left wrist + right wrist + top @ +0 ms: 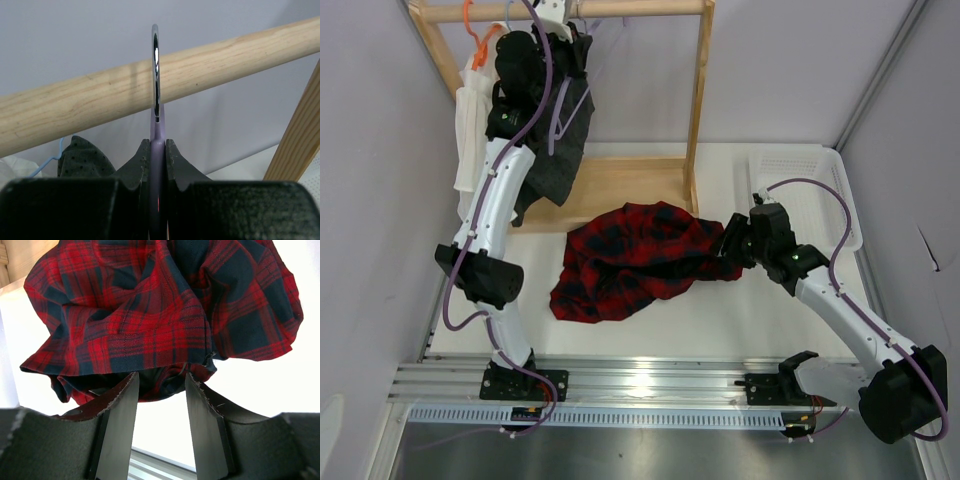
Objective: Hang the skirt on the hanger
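The left gripper (158,145) is closed on the flat neck of the thin lilac plastic hanger (158,131), just below where its chrome hook (155,65) goes over the round wooden rail (100,100). The hanger is edge-on to the wrist camera, so its frame hangs downward out of that view. The hold is left of centre in the scene, high above the white table (720,320).

The right gripper (161,377) sits low at the right end of the soft red-and-black checked skirt (630,260). Its jaws are partly apart with the cloth beyond the bare fingertips (125,395). I cannot tell whether they are pinching the fabric or are only close to it.

The skirt is a crumpled heap mid-table, its long axis running from near-left to far-right. It lies nearer and to the right of the hanger and well apart from it, and the right arm is the closer arm. The next move likely means unhooking the hanger and bringing the two together.

In the top view the left gripper hides part of the hanger's frame, but much of it shows in front of the dark grey dotted garment (555,160). The skirt's waistband cannot be made out.
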